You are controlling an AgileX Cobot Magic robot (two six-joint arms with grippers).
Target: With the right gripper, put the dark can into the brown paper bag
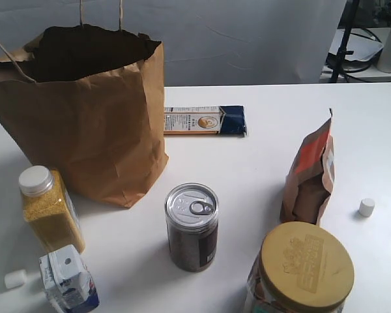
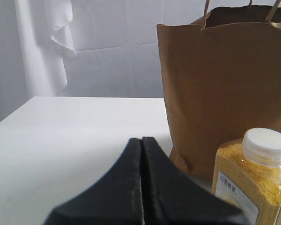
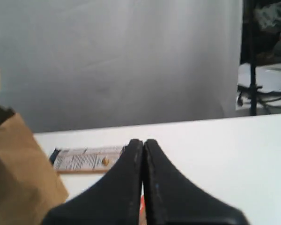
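On a white desk [image 1: 260, 163] before a pale curtain [image 1: 247, 39], the brown paper bag [image 1: 91, 124] is stood open at the left, and the dark can [image 1: 191, 228] is set upright just right of its near corner, not touching. The right tool [image 3: 143, 142] is seen clenched and empty; the can is absent from its wrist view and is judged to lie leftward of it, long axis vertical.

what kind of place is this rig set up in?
Probably a lab test bench, not a shop: a white cloth backdrop, a white table staged with the dark can and brown paper bag, and a black stand behind.
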